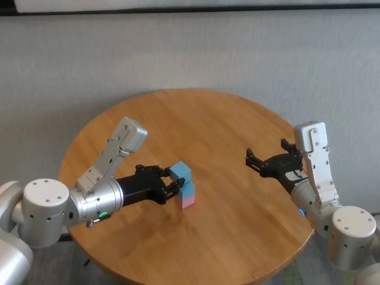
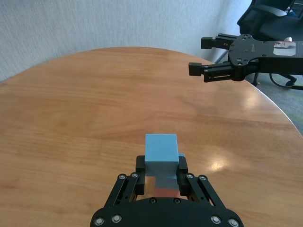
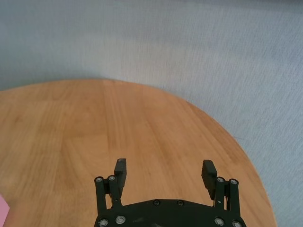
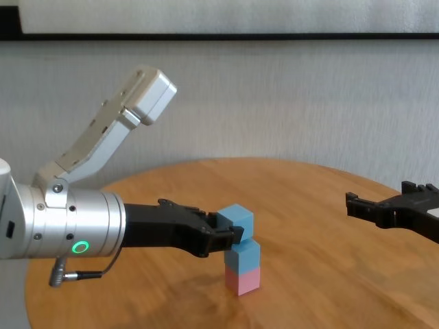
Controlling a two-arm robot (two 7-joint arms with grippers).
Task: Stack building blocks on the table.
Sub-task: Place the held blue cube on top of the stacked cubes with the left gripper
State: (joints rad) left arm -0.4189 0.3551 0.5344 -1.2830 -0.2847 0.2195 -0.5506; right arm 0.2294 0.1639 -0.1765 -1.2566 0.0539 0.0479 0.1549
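On the round wooden table [image 1: 225,119] stands a stack: a pale pink block [image 4: 244,280] at the bottom with a light blue block [image 4: 245,256] on it. My left gripper [image 4: 230,234] is shut on a second light blue block [image 4: 239,218] and holds it at the top of the stack, set slightly toward the robot's left. In the left wrist view this top block [image 2: 161,148] sits between the fingers [image 2: 140,166]; whether it rests on the block below I cannot tell. The stack also shows in the head view [image 1: 187,195]. My right gripper [image 1: 268,160] is open and empty, hovering to the right.
The right gripper also shows in the left wrist view [image 2: 206,56] above the table's far edge. A dark office chair [image 2: 272,14] stands beyond the table. The table [image 3: 71,123] spreads bare ahead of the right gripper [image 3: 165,171].
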